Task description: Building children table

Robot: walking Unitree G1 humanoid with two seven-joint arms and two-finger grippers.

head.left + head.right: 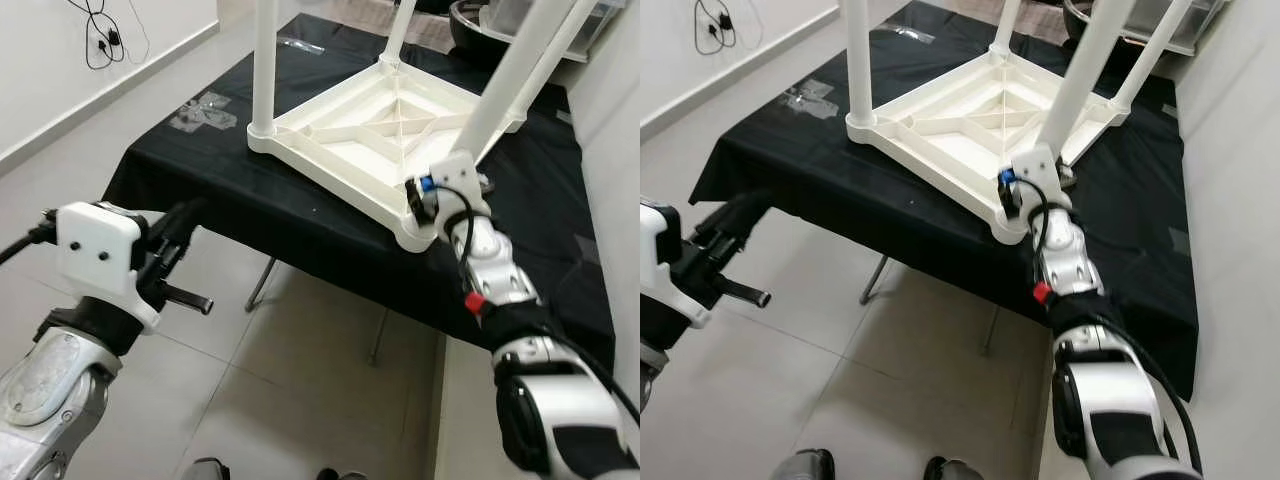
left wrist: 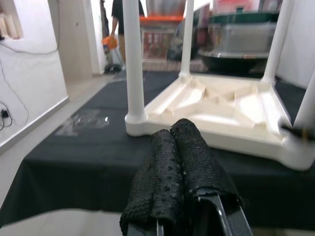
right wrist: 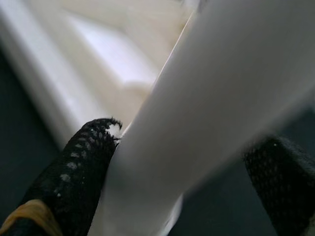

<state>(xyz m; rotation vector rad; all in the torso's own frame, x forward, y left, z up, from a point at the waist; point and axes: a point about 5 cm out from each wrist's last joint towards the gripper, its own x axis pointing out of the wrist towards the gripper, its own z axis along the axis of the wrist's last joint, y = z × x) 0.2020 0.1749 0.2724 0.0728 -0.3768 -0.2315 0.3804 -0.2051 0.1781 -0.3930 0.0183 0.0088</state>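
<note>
A white plastic children's table (image 1: 370, 130) lies upside down on a black-covered table (image 1: 250, 200), legs pointing up. At its near right corner my right gripper (image 3: 187, 162) is open around a white leg (image 1: 520, 70) that stands in its socket, with one black finger (image 3: 78, 167) on each side of the leg's base. My left gripper (image 1: 185, 215) is shut and empty, hovering off the black table's near left edge above cloth height. In the left wrist view its fingertips (image 2: 177, 147) point toward the near left leg (image 2: 133, 59).
Clear tape (image 1: 205, 110) marks the cloth's left end. A dark pot (image 1: 480, 30) stands behind the white table. Metal legs (image 1: 262, 285) show under the cloth above tiled floor. A cable (image 1: 100, 40) hangs on the left wall. A person (image 2: 118, 14) stands far behind.
</note>
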